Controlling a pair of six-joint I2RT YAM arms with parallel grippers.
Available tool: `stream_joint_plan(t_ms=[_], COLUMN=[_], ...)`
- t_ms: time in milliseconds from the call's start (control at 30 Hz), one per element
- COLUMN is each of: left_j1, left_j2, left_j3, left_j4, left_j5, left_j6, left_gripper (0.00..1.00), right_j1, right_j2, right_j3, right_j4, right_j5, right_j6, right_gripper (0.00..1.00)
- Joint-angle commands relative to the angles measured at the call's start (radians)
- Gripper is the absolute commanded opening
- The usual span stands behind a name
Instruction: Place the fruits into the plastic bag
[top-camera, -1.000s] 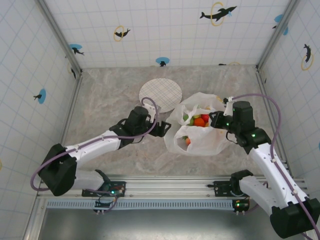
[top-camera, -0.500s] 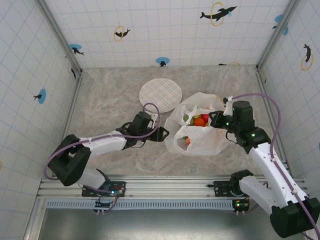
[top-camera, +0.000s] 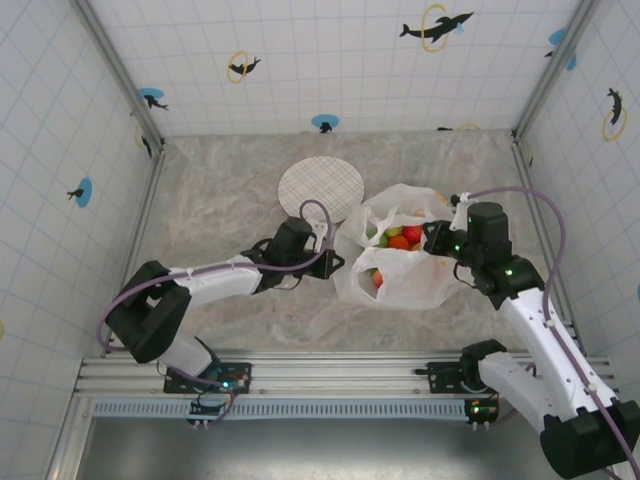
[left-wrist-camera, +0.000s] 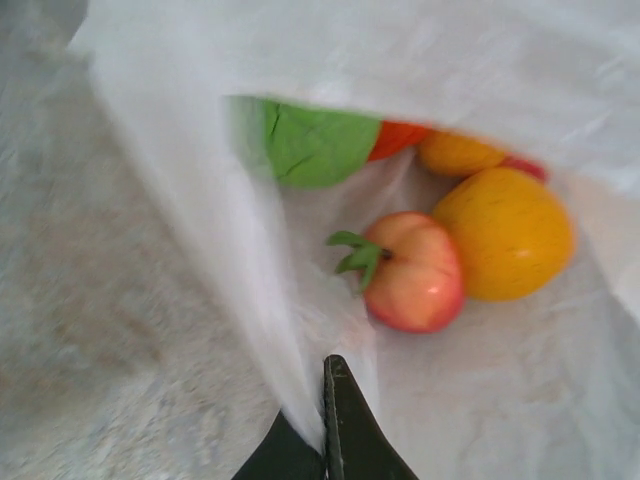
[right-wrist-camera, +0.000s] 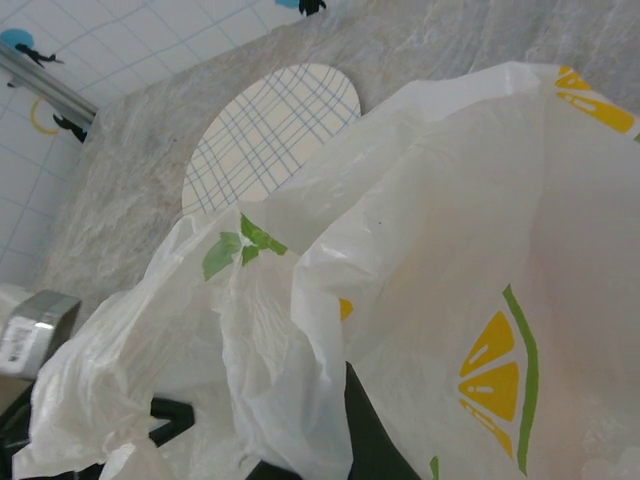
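Marbled tabletop (top-camera: 230, 320) inside tiled walls (top-camera: 300, 60) lies open at left and bottom. Centre-right, left gripper (top-camera: 335, 262) and right gripper (top-camera: 432, 240) pinch the plastic bag (top-camera: 410, 285) holding fruits (top-camera: 398, 240), beside the plate (top-camera: 320, 187).

The table (top-camera: 220, 190) is brightly, evenly lit from above, with only soft shadows cast; the plastic bag (left-wrist-camera: 190, 230) is blurred at its near edge.

The blurred plastic bag (left-wrist-camera: 190, 220) covers part of the green fruit (left-wrist-camera: 310, 145); the bottom edge cuts my left pincer (left-wrist-camera: 327, 400).
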Motion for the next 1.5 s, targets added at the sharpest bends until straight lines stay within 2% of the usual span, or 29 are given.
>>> stream_joint_plan(t_ms=[0, 300, 500, 833, 1200, 1300, 1467], left_j1=[-0.006, -0.025, -0.024, -0.023, -0.007, -0.004, -0.004], left_j2=[-0.068, -0.150, -0.159, -0.061, -0.070, -0.083, -0.103], left_j3=[0.073, 0.270, 0.304, 0.335, 0.466, 0.463, 0.367], left_j4=[0.031, 0.034, 0.060, -0.048, -0.067, -0.059, -0.031], left_j5=[0.062, 0.093, 0.094, -0.058, -0.091, -0.105, -0.096], left_j6=[-0.010, -0.030, -0.040, 0.038, 0.099, 0.109, 0.096], left_gripper=[0.00, 0.00, 0.00, 0.00, 0.00, 0.00, 0.00], right_j1=[-0.010, -0.013, -0.012, -0.012, -0.012, -0.011, -0.009], right_j2=[-0.044, -0.108, -0.131, -0.088, -0.082, -0.090, -0.117], right_j3=[0.075, 0.186, 0.143, -0.009, 0.039, 0.025, -0.044], right_j4=[-0.005, -0.025, 0.013, 0.069, 0.117, 0.152, 0.184], right_j5=[0.093, 0.176, 0.165, 0.121, 0.073, 0.049, 0.053], right_j6=[-0.011, -0.008, 0.015, 0.067, 0.098, 0.122, 0.137], right_gripper=[0.00, 0.00, 0.00, 0.00, 0.00, 0.00, 0.00])
